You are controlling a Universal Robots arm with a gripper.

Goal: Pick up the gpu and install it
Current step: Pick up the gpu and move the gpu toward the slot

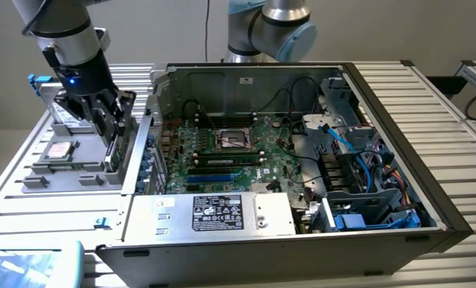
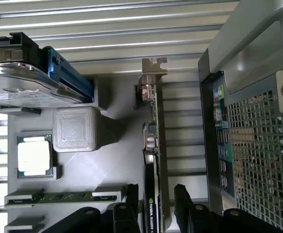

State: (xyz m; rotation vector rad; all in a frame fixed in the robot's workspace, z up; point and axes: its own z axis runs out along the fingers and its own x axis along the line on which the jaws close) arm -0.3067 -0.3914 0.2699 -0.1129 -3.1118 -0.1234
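Observation:
The gpu stands on edge in the grey parts tray, at the exterior view's left beside the open computer case. In the wrist view the gpu appears edge-on, with its green board, its black cooler and a silver end bracket at the far end. My gripper hangs directly over the card with one black finger on each side. A small gap remains between the fingers and the card, so the gripper is open. In the exterior view the gripper is low over the tray.
The open case holds the motherboard and a power supply; its rear panel is close beside the card. The tray also carries a hard drive, a processor and a memory stick. A second arm's base stands behind the case.

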